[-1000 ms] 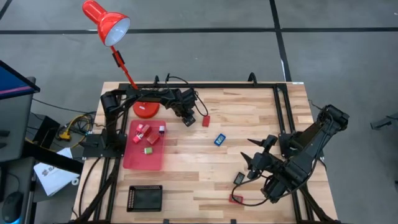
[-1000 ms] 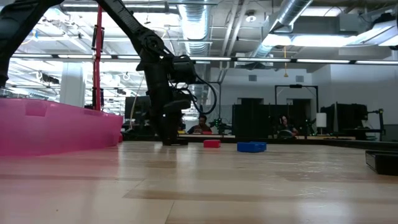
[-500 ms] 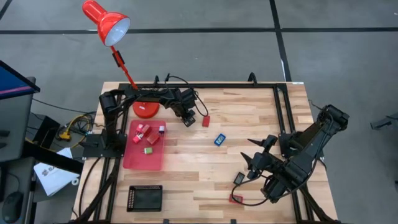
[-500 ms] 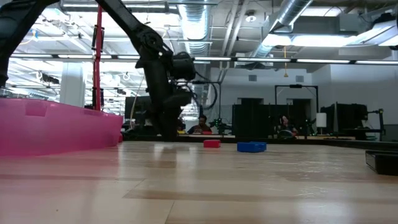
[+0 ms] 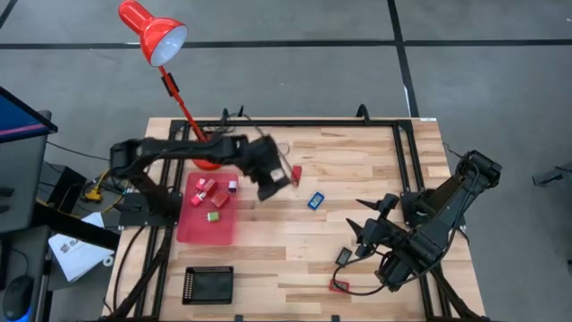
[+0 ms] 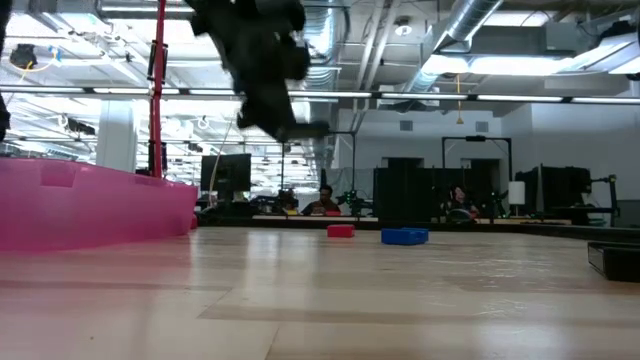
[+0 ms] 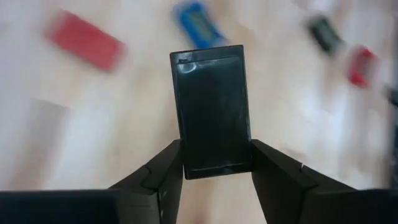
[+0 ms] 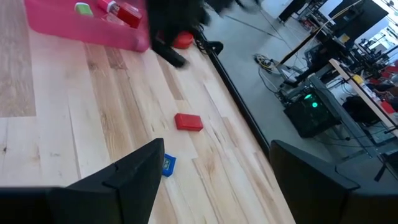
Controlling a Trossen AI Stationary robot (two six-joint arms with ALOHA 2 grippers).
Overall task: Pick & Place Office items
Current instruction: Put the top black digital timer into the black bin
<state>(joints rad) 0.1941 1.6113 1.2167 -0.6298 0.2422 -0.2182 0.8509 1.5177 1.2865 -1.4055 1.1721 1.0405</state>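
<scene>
My left gripper (image 5: 268,182) hangs above the table's middle left, just right of the red tray (image 5: 192,231), shut on a flat black rectangular piece (image 7: 211,106). In the low view this gripper (image 6: 268,75) is high, with the piece (image 6: 305,128) sticking out level below it. Loose on the wood lie a red piece (image 5: 296,173), a blue piece (image 5: 315,199), a small black piece (image 5: 343,257) and another red piece (image 5: 338,286). Several pieces sit in the red tray. My right gripper (image 5: 366,229) waits open at the near right, touching nothing. My left gripper pinches the black piece between its two fingers (image 7: 163,174), one on each long edge, at the end nearest the wrist (image 7: 214,163). The fingers come from above and stand across the piece. It is lifted clear of the table, its far end pointing away from the fingers.
A black tray (image 5: 207,284) sits at the near left corner. The red desk lamp's base (image 5: 211,159) stands at the far left, its head (image 5: 152,29) beyond the table. A black frame (image 5: 407,156) rims the far and right sides. Bare wood lies between both arms.
My left gripper has risen from the tabletop near the lamp base, taking the black piece up clear of the wood, and has shifted slightly toward the near edge. The right arm has kept still.
</scene>
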